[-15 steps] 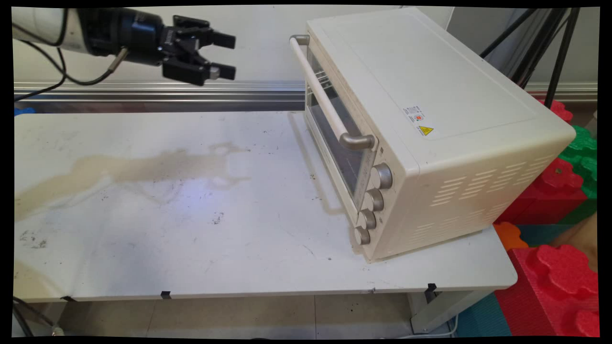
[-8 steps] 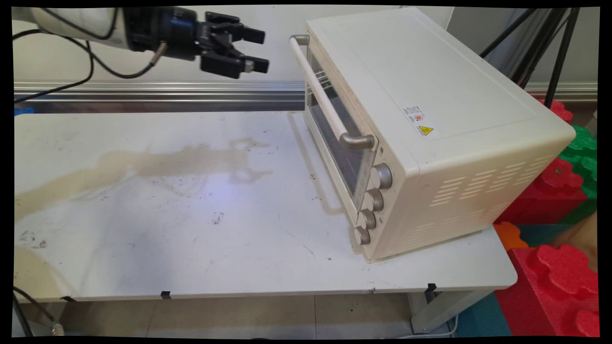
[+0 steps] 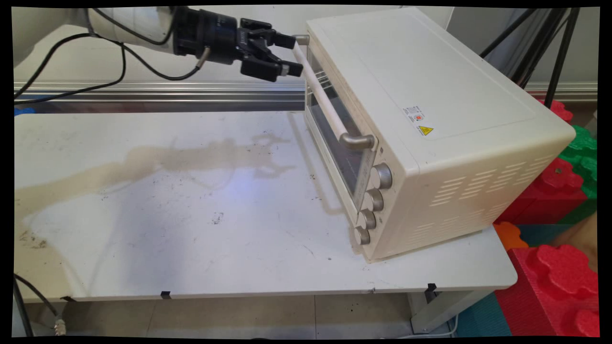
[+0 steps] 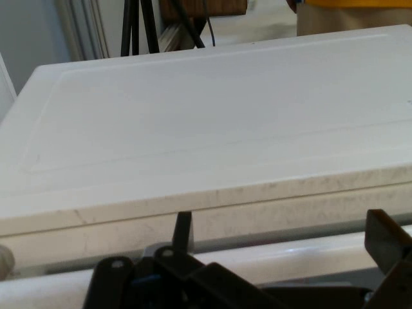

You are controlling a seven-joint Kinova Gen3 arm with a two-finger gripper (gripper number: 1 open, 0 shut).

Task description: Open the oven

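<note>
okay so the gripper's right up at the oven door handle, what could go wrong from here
1. The open gripper sits at the far end of the handle, close to its metal bracket. Closing there could catch the bracket or slip off the bar.
2. A pull so far off centre might twist the door rather than swing it evenly.
3. The toaster oven stands near the table edge, with its near corner by the rim; a hard tug could shift it.

oven (image 3: pixel 430 95): matt cream metal; handle (image 3: pixel 318 88): smooth | table (image 3: pixel 191 229): scuffed white
</note>
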